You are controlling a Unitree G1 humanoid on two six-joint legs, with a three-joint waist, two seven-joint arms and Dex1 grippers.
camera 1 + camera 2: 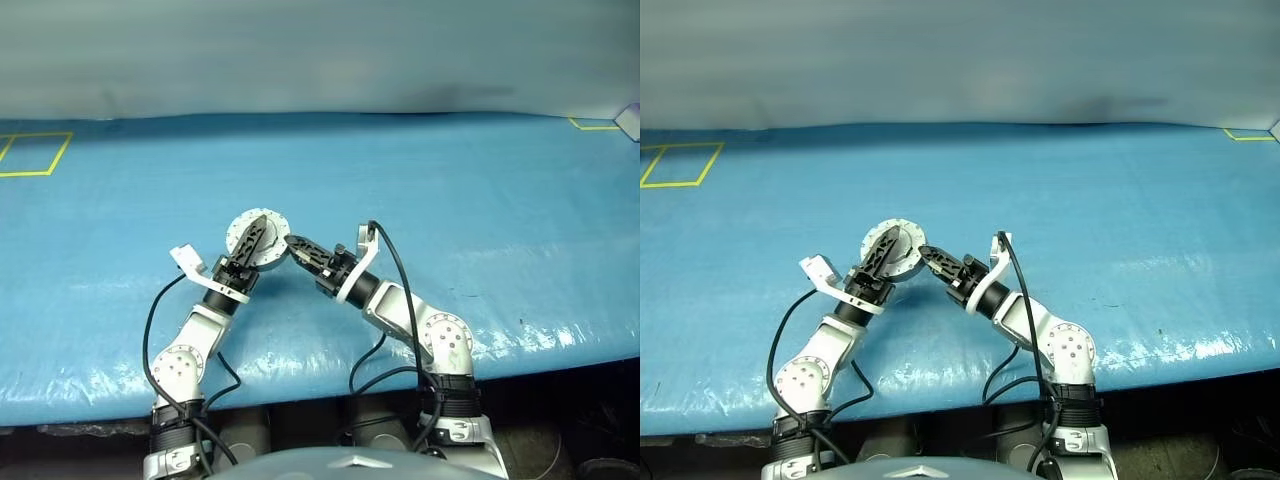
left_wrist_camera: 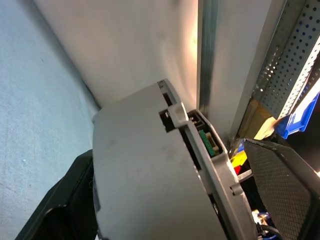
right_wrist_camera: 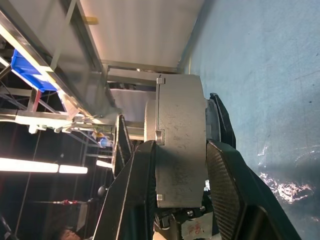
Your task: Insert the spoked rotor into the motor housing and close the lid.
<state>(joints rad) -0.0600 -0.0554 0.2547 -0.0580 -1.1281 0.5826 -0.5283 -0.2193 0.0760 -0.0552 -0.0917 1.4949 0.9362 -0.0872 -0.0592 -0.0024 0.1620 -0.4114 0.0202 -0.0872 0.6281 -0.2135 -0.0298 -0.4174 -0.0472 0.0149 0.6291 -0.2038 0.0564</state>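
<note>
Looks like a workshop/lab w/ a test bench: wide table (image 1: 480, 200) under a blue plastic sheet, yellow tape squares (image 1: 35, 153) marked on it. Behind: metal shelving w/ perforated uprights (image 2: 292, 65), blue parts bins (image 2: 302, 112), strip lights (image 3: 30, 166) overhead.

1. Even overhead light falls across the blue desk (image 1: 480, 200), dim toward the far wall, where a soft dark band lies along the desk's back edge
2. White glare streaks the wrinkled near edge of the desk's covering, strongest at the right
3. Head views are slightly soft, the far desk edge bowing gently
4. In the left wrist view a warm bright patch glows on the wall; the motor housing (image 2: 145, 190) looms close and blurred
5. The right wrist view sets bright strip lights against a black background
</note>
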